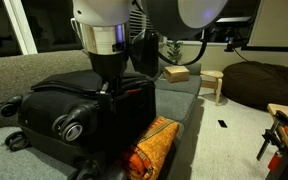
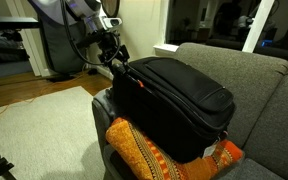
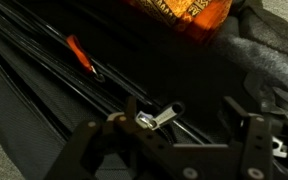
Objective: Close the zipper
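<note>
A large black suitcase (image 1: 74,105) (image 2: 179,90) lies on its side on a grey couch. Its zipper (image 3: 102,88) runs as a thin black line along the lid seam, and the silver zipper pull (image 3: 160,117) sticks up from it. My gripper (image 3: 179,135) is open over the seam. The pull lies free between the fingers, close to the left finger (image 3: 96,140) and far from the right one. In both exterior views the gripper (image 1: 112,88) (image 2: 117,62) sits at the suitcase's end edge. A small orange tag (image 3: 80,55) lies further along the zipper.
An orange patterned cushion (image 1: 152,145) (image 2: 144,155) lies beneath the suitcase. The grey couch (image 2: 254,90) backs the suitcase. A cardboard box (image 1: 175,72), a wooden stool (image 1: 213,83) and a dark beanbag (image 1: 259,80) stand beyond. A light rug (image 2: 34,130) covers the floor.
</note>
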`<action>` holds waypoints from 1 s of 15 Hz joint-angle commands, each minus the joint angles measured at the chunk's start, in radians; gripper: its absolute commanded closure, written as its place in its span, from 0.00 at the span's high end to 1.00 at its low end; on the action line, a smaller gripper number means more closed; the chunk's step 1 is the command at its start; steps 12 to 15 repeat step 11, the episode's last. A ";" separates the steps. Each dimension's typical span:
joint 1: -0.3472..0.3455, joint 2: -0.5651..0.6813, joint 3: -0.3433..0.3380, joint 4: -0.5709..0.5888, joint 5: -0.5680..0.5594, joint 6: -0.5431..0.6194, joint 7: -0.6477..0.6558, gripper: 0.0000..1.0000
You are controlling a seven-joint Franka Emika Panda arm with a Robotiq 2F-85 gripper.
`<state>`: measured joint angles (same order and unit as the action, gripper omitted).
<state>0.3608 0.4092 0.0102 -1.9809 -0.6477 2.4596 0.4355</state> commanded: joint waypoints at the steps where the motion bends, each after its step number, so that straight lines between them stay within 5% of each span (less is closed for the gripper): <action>1: 0.001 -0.038 -0.019 -0.042 -0.029 0.009 0.074 1.00; 15: -0.009 0.000 -0.018 -0.006 -0.015 0.000 0.093 1.00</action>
